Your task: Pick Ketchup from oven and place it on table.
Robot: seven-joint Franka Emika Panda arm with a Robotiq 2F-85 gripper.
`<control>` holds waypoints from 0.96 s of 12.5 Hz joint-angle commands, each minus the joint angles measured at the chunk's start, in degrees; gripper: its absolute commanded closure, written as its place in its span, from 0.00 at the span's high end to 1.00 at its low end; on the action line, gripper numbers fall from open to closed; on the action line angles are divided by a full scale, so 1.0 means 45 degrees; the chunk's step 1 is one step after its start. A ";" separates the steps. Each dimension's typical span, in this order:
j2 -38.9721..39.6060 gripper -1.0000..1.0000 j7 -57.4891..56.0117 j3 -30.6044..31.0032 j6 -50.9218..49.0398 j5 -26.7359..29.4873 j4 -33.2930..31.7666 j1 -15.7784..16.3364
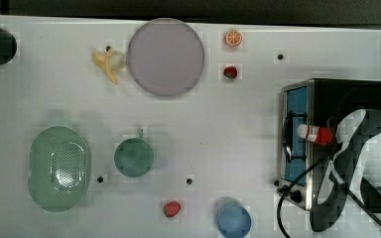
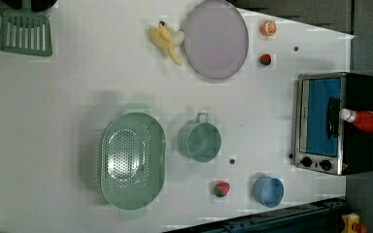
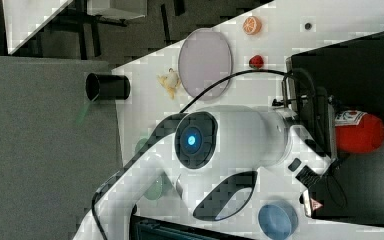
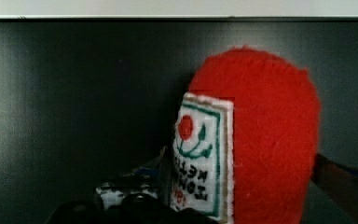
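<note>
open gripper (image 4: 242,186) astride ketchup (image 4: 265,140)

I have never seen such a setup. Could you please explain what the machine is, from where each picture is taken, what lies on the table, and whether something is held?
The white machine is a robot arm. Three pictures come from fixed cameras around the white table; the fourth comes from a camera on the arm's wrist. On the table lie a purple plate, a banana, a green colander, a green cup, a blue bowl and a black toaster oven. A red ketchup bottle lies on top of the oven. The gripper is open around the bottle, not yet gripping it.
</note>
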 commanded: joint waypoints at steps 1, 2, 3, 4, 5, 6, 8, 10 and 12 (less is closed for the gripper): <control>0.0068 1.00 -0.0009 0.0098 0.0419 0.0367 0.0494 -0.0155; 0.0132 1.00 -0.0009 0.0103 0.0388 0.0637 0.0487 -0.0153; 0.0198 1.00 -0.0009 0.0099 0.0418 0.0684 0.0473 -0.0159; 0.0193 0.95 -0.0010 0.0096 0.0426 0.0685 0.0477 -0.0159; 0.0206 0.83 -0.0010 0.0092 0.0395 0.0687 0.0445 -0.0166; 0.0212 0.71 -0.0010 0.0091 0.0397 0.0688 0.0426 -0.0182; 0.0196 0.64 -0.0010 0.0085 0.0390 0.0688 0.0573 -0.0164; 0.0063 0.64 -0.0010 0.0101 0.0057 0.0687 0.0828 -0.0081; -0.0342 0.64 -0.0010 0.0162 -0.1061 0.0680 0.1403 0.0241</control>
